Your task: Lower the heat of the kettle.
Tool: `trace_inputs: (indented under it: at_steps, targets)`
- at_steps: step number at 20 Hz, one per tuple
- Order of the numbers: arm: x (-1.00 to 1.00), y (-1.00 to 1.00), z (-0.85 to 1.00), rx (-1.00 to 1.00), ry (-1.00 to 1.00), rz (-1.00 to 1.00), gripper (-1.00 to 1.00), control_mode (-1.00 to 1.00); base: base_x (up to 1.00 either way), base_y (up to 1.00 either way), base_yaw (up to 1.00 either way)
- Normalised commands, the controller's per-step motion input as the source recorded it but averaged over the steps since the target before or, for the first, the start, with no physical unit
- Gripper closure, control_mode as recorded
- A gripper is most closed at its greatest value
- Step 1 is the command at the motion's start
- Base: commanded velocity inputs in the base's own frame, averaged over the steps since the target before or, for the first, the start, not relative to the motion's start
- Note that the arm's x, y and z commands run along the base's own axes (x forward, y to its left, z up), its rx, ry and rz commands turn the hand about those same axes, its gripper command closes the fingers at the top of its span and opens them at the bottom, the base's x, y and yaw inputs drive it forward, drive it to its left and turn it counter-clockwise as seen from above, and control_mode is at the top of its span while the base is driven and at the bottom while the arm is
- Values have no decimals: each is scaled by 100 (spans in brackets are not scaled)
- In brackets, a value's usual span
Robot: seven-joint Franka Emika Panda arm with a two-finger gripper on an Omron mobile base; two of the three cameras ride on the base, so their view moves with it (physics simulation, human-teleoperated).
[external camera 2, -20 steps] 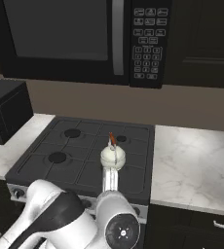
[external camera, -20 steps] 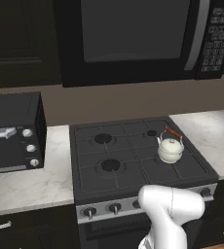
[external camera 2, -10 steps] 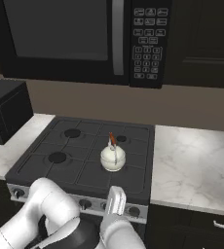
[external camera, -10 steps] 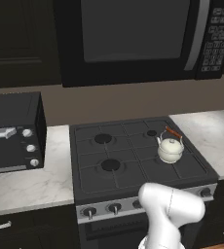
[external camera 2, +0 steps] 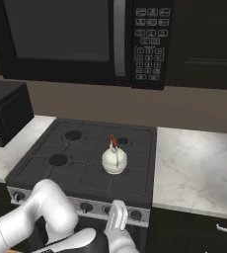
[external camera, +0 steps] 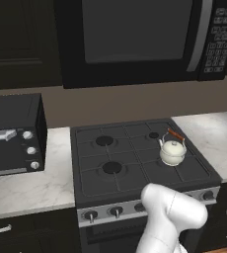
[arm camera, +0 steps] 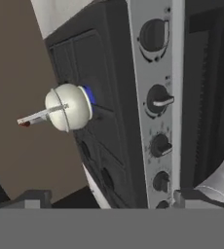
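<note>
Kettle [external camera: 172, 152] sits on stove [external camera: 135, 168] front-right burner, blue flame [arm camera: 88, 94] under it. Jaws apart, nothing btwn, near knobs [arm camera: 156, 100] at 3 o'clock in hand view.

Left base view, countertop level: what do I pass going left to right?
Toaster oven → marble counter → left burners of the stove → kettle → marble counter on the right.

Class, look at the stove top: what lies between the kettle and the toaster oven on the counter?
In the left base view, two unlit burners and bare grate lie between the kettle and the toaster oven, then a strip of marble counter.
</note>
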Motion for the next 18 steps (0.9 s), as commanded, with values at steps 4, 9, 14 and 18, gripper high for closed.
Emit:
trace_inputs:
  at_steps: [4,9,14,18]
  targets:
    - [34,-15,-35,0,-4,8,-100,-100,0,0,0]
    - [34,-28,-33,6,-7,8,-100,-100,0,0,0]
    - [22,-47,-39,12,-16,6,-100,-100,0,0,0]
    - [22,-40,-40,10,-15,4,-100,-100,0,0,0]
